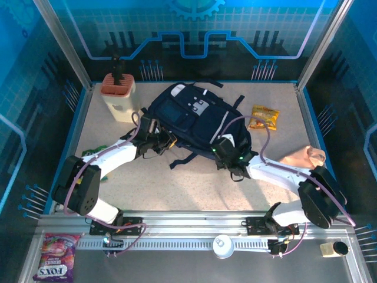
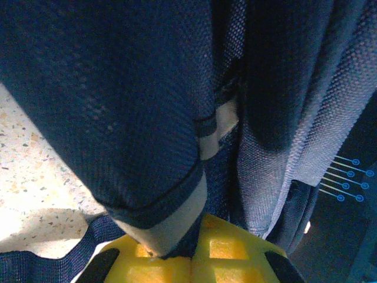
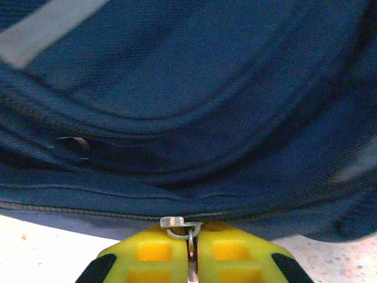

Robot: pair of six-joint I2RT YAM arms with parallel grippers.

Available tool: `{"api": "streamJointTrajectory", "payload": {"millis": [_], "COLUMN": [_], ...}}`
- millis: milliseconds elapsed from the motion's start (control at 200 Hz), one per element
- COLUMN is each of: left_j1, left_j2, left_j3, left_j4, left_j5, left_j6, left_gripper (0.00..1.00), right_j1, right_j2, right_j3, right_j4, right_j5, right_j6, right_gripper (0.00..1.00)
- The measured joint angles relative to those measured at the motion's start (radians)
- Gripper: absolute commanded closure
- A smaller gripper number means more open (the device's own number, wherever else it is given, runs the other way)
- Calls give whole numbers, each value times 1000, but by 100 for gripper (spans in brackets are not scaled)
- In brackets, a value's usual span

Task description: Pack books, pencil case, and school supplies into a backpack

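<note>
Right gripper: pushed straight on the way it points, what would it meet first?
The backpack: the right gripper, shut on the zipper pull, has navy fabric directly ahead, seemingly almost touching, though depth is unclear.

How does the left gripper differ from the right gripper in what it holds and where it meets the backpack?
The left gripper pinches the backpack by a pale-trimmed fabric edge; the right gripper pinches a metal zipper pull.
Seen from above, the left gripper is at the backpack's left side, the right gripper at its near right corner.
Both are shut and have yellow fingers.
</note>
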Motion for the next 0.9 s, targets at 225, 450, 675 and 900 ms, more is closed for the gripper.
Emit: {"api": "streamJointTrajectory", "payload": {"millis": [225,450,675,900], "left_j1": [34,95,133,174], "left_j2": [58,205,225,57], "left_j3": [38,201,240,112], "left_j4": [-8,-38,-61,-122], "left_j5": [32,77,69,74], "left_j6": [20,126,212,251], "left_gripper": [93,67,44,30], "right_j1": [-60,-5,122,189], "right_j2": [-61,50,252,380], "right_j3": [-41,119,312,438], "right_j4": [6,-49,-68,-45], "right_j5": [-94,-260,-366,-423], "right_j6": [-29,-90,-87,-61], "right_gripper": [99,100,100,100]}}
